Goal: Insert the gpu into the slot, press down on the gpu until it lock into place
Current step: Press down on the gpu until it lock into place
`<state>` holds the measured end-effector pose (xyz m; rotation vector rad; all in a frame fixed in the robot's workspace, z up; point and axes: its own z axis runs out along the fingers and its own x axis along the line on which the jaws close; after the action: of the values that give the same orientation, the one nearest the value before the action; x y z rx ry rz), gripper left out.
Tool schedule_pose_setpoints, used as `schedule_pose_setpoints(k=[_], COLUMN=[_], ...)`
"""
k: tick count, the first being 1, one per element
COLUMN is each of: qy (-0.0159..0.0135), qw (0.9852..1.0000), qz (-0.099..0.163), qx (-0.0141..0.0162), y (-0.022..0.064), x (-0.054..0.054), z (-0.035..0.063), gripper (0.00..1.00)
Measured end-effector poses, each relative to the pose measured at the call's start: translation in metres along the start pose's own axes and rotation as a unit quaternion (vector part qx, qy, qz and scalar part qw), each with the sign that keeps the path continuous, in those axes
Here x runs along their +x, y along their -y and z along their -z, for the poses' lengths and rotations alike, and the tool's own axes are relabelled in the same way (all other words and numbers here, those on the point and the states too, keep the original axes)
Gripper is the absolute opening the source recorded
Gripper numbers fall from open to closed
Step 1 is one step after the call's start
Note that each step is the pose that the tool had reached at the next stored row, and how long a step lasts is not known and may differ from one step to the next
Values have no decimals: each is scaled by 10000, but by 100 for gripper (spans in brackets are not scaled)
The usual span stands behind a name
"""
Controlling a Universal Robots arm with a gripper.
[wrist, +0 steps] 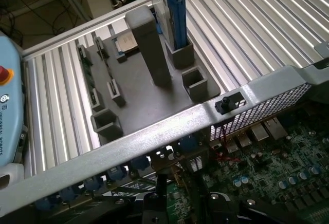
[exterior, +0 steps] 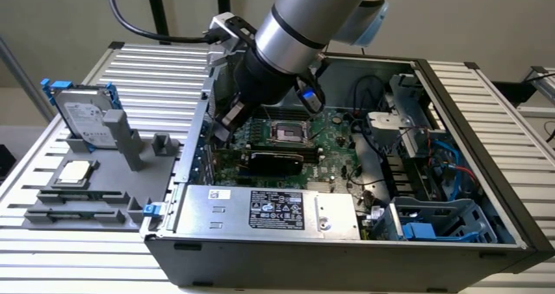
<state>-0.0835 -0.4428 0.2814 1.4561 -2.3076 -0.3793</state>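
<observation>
Arm reached down into the open PC case point(exterior: 485, 196) from above, wrist near the case's rear wall on the exterior view's left. The gripper point(exterior: 227, 121) sat low over the motherboard point(exterior: 334, 138), just above the far end of the gpu point(exterior: 275, 162). Couldn't tell from either view whether the gripper was apart or together; the arm's body blocked it in the exterior view, and the wrist view caught only dark parts at the frame edge. It didn't look clamped on the card, but that was a judgement.

The gpu lay as a flat black card across the board, between the CPU socket point(exterior: 289, 133) and the silver power supply point(exterior: 269, 211), standing edge-down where the slot should be. The slot itself was hidden under the card, so no blue strip was visible there.

Progress, as a judgement: insertion looked done or nearly done, since the card stood in the board and not on the grey fixture tray point(exterior: 104, 177) on the surface. Whether it was fully seated and latched couldn't be confirmed. The press-down part seemed to be the step in hand or left to do.

Wrist view looked over the case rim point(wrist: 169, 131) toward the fixture tray point(wrist: 133, 95), with the perforated rear grille point(wrist: 267, 108) and board ports below.
</observation>
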Motion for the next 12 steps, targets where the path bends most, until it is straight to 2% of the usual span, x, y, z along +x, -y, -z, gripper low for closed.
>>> schedule_pose_setpoints(k=[7, 12], qy=[-37, -52], qw=[10000, 10000], qz=[-38, -60], qx=[17, 23], y=[-6, -6], x=[20, 29], z=[-17, -21], gripper=[33, 33])
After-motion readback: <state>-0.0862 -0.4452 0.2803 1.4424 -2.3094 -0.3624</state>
